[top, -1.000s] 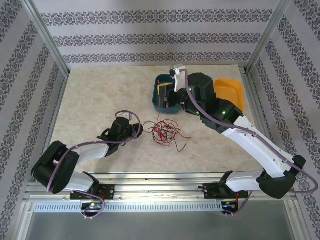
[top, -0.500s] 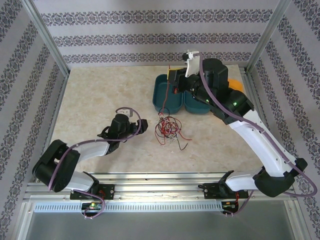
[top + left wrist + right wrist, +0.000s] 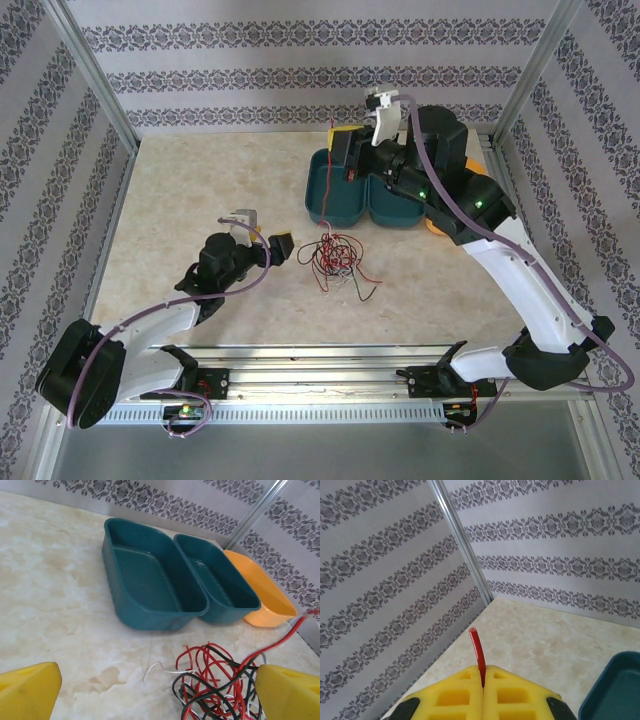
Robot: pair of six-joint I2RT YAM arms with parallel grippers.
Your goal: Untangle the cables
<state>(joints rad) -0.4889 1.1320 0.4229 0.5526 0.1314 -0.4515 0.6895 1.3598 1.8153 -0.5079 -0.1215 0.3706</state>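
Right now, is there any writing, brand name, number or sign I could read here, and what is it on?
None: no readable text in any view.
The teal bins, orange bin and cables are plain.
The wallpaper carries a floral ornament, not letters.
The red cable pinched in the right jaws bears no marking.

This is a robotics lab test cell dressed to pass for a home. Striped damask wallpaper (image 3: 250,78) hangs as flat panels between bare aluminium frame posts (image 3: 95,75). The marble-look tabletop (image 3: 190,200) ends at an aluminium rail (image 3: 320,358), where the left arm (image 3: 160,315) and right arm (image 3: 520,280) are bolted.
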